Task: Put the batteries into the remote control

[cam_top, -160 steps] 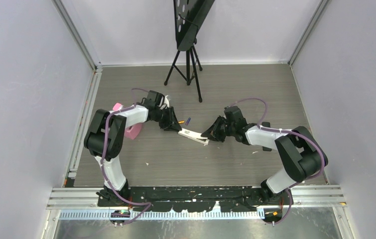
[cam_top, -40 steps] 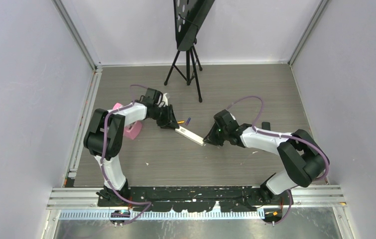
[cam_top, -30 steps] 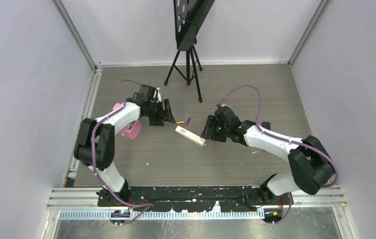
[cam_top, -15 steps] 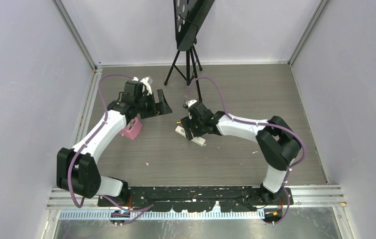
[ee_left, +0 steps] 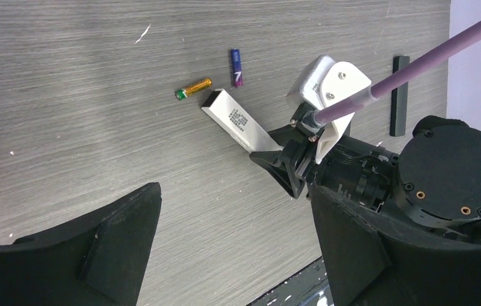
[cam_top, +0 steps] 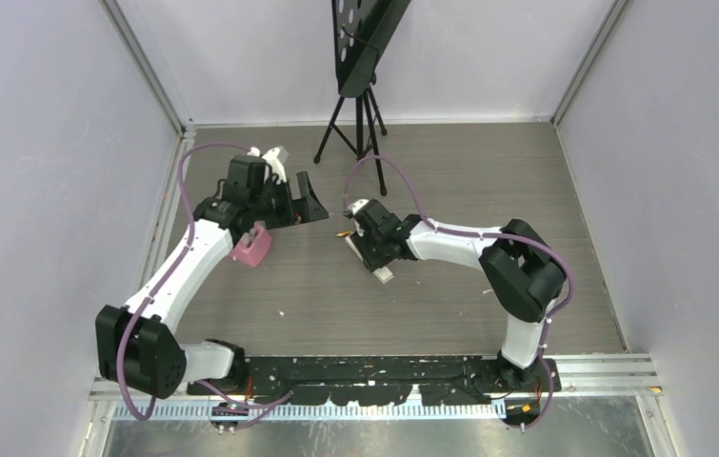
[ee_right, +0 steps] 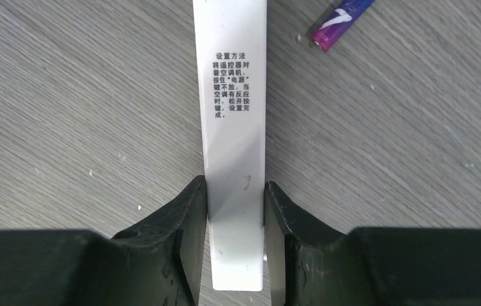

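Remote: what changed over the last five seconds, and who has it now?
The left gripper came off the remote, pulled back toward the far left and now hangs open. The right gripper swung leftward from the other end to above the remote and now clamps its long sides. The remote, orange battery, purple battery and pink object lie about where they were.

Grey wood-grain floor (cam_top: 450, 305), lilac walls (cam_top: 41, 190)

Bright even diffuse light, soft faint shadows, wrist views crisp, overhead view wide-angled.
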Robot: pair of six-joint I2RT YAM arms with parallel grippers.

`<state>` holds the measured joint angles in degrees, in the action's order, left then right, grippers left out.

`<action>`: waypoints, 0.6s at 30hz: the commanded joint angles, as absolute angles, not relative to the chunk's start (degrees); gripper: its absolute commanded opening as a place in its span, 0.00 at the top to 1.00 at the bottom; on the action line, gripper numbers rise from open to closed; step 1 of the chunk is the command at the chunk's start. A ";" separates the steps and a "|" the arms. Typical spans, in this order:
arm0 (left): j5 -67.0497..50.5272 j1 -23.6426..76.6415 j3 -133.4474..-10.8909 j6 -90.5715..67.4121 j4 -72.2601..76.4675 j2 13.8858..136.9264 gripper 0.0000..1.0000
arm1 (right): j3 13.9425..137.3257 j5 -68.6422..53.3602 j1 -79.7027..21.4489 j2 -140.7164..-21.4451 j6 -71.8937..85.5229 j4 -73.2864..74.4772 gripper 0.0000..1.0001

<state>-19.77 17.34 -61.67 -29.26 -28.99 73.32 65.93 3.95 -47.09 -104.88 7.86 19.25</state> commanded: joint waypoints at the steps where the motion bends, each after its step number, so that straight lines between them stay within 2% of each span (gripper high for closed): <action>1: -21.01 17.14 -61.83 -27.54 -30.76 69.97 0.10 | 63.79 8.12 -47.20 -98.29 9.05 18.58 0.77; 9: -20.57 17.14 -61.10 -27.66 -31.05 66.80 0.10 | 58.07 18.78 -41.32 -88.08 17.83 16.75 0.77; 14: -20.83 17.14 -60.86 -27.69 -31.24 65.72 0.10 | 56.54 23.82 -30.36 -89.27 24.51 16.24 0.77; 18: -20.97 17.14 -60.53 -27.77 -31.20 64.96 0.10 | 57.19 24.07 -22.97 -93.13 23.89 13.19 0.77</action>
